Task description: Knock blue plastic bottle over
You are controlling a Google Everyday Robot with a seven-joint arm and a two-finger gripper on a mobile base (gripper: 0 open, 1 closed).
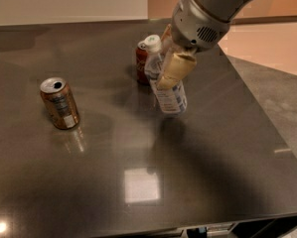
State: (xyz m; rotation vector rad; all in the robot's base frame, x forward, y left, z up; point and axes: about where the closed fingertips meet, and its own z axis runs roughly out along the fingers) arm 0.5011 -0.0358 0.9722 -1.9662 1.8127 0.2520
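The blue plastic bottle (pixel 173 99), clear with a white cap and a pale label, stands tilted at the table's middle back, its cap leaning left. My gripper (pixel 167 74) reaches down from the upper right and straddles the bottle's middle. One tan finger (pixel 175 67) lies across the bottle's front and the other is behind it, so the jaws are shut on the bottle. The bottle's base is close to the table; I cannot tell whether it touches.
A dark red soda can (pixel 142 62) stands just behind and left of the bottle. A brown-orange soda can (pixel 59 103) stands upright at the left. The dark table (pixel 138 182) ends in an edge at the right and at the front.
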